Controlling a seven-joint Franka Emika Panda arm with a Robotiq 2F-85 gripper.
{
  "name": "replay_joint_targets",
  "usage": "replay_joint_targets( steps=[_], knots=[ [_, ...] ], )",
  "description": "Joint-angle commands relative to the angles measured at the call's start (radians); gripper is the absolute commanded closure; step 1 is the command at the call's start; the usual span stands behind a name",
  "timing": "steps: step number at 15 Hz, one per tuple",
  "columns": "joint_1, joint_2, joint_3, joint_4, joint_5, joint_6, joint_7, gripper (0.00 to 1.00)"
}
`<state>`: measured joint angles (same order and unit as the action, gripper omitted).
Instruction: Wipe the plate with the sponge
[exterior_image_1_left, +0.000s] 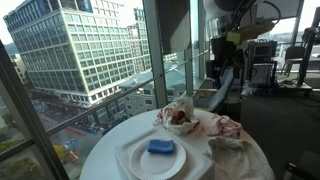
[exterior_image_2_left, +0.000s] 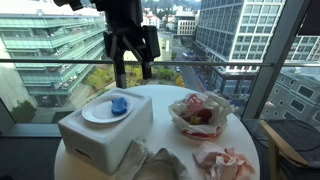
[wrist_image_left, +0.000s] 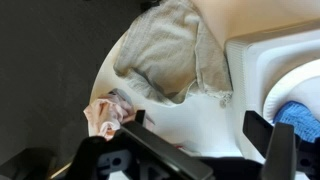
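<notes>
tool (exterior_image_2_left: 134, 70) spread wide, gripping nothing, hung well above the round white desk (exterior_image_2_left: 160, 98). blue sponge (exterior_image_2_left: 119, 104) lying on the white plate (exterior_image_2_left: 98, 114), plate resting on top of a white box (exterior_image_2_left: 100, 140). in an exterior view, sponge at about 7 o'clock from the tool, lower and clearly apart. in the wrist view, sponge (wrist_image_left: 300, 118) at 3 o'clock of the tool (wrist_image_left: 196, 125), beyond one finger (wrist_image_left: 260, 130), no contact. grey cloth (wrist_image_left: 175, 50) at 12 o'clock, crumpled pink cloth (wrist_image_left: 105, 115) at 9 o'clock.

I'm seeing a porous blue sponge (exterior_image_1_left: 161, 146), smooth white plate (exterior_image_1_left: 135, 162), soft matt grey cloth (wrist_image_left: 170, 50), smooth white counter (wrist_image_left: 190, 122).
</notes>
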<state>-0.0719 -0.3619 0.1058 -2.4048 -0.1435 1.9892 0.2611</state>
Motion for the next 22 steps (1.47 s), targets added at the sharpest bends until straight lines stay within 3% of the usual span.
replay_joint_targets(
  steps=[1, 11, 16, 22],
  knots=[
    [0.016, 0.001, -0.015, 0.006, -0.005, -0.003, 0.004, 0.0],
    [0.018, 0.011, -0.012, 0.021, -0.009, -0.007, 0.006, 0.0],
    [0.094, 0.167, 0.013, 0.091, 0.002, 0.047, -0.095, 0.0],
    [0.165, 0.363, 0.037, 0.132, -0.037, 0.245, -0.171, 0.0]
  ],
)
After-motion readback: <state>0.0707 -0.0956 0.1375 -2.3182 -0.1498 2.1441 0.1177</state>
